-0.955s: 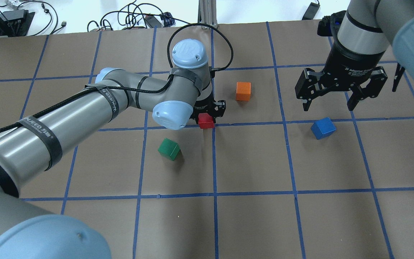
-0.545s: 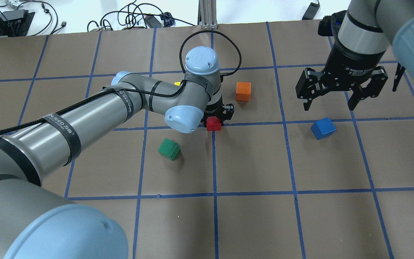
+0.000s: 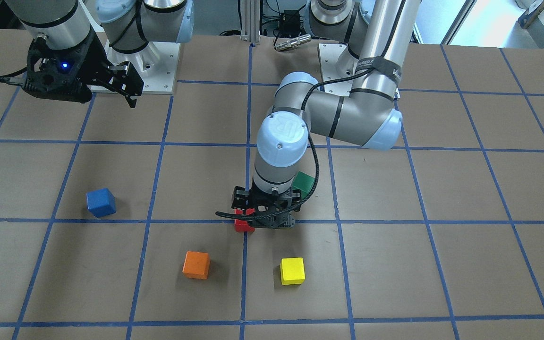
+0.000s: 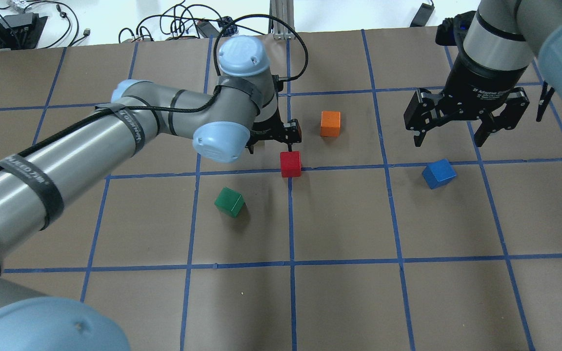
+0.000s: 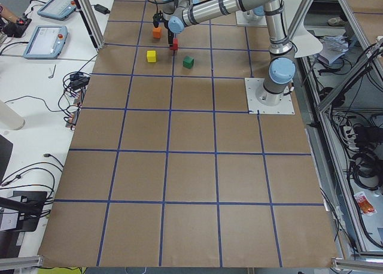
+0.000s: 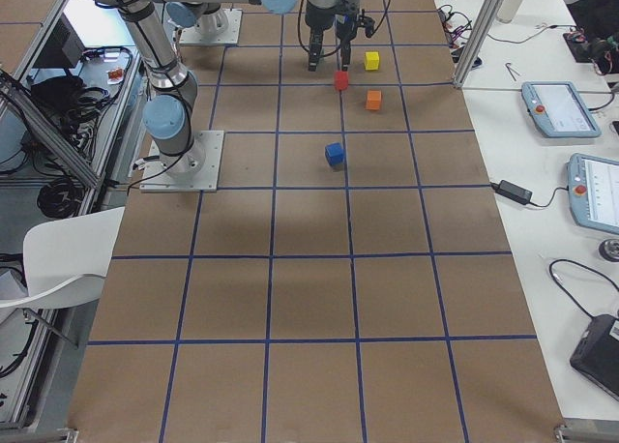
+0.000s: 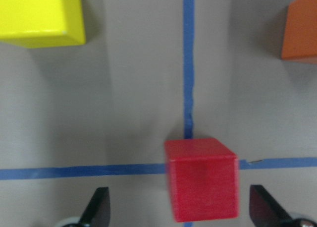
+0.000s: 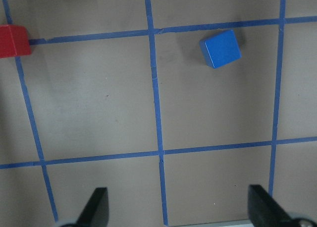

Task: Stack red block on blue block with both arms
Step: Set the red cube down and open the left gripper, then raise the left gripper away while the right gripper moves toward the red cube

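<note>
Red block point(image 4: 291, 164) lies untouched across blue tape point(image 4: 339, 167); left tool point(image 4: 271, 141) and right tool point(image 4: 449, 141) both spread apart.

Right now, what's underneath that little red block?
The red block sits flat on the brown paper table, where two blue tape lines meet. The crossing itself is hidden beneath the block; nothing else shows under there.

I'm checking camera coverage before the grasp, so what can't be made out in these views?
Yellow block: hidden in the overhead view by the left arm.
Green block: partly behind that arm's wrist in the front-facing view.
Red block: cut off by the right wrist view's left edge.
</note>
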Controlling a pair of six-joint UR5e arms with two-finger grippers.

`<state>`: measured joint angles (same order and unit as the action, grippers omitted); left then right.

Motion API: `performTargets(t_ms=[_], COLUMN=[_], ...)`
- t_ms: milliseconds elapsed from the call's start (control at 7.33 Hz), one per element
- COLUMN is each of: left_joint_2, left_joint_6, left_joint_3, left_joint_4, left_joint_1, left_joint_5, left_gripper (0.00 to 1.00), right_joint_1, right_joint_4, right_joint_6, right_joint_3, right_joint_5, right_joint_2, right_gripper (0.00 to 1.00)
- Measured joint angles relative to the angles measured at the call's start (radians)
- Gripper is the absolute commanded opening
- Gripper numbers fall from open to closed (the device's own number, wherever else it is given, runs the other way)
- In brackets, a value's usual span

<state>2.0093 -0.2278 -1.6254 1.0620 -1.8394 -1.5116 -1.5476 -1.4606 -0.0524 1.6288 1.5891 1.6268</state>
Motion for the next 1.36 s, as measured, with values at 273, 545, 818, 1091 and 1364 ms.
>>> performTargets(t_ms=[273, 545, 818, 1091, 1364], left_joint_2=[-0.147, -0.282, -0.381, -0.395, -0.382], left_joint_6=[0.240, 0.362, 0.357, 0.307, 0.286], left_joint_3=[-0.001, -0.010, 0.004, 0.069, 0.138], left_joint_4=[0.202, 0.325, 0.398, 0.474, 0.528], left_joint_1=[0.157, 0.265, 0.279, 0.272, 0.266], left_joint_5=[-0.007, -0.014, -0.019, -0.052, -0.058], left_gripper=[1.00, 1.00, 1.00, 1.00, 1.00], right_joint_1=[-0.027, -0.132, -0.235, -0.308, -0.351], right_joint_4=[-0.120, -0.275, -0.384, -0.455, -0.502], right_joint_6=[-0.016, -0.113, -0.213, -0.287, -0.320], right_joint_3=[-0.006, -0.011, -0.018, -0.023, -0.024], right_joint_5=[-0.009, -0.008, -0.008, -0.011, -0.041], right_joint_2=[-0.057, -0.164, -0.272, -0.362, -0.428], right_gripper=[1.00, 1.00, 1.00, 1.00, 1.00])
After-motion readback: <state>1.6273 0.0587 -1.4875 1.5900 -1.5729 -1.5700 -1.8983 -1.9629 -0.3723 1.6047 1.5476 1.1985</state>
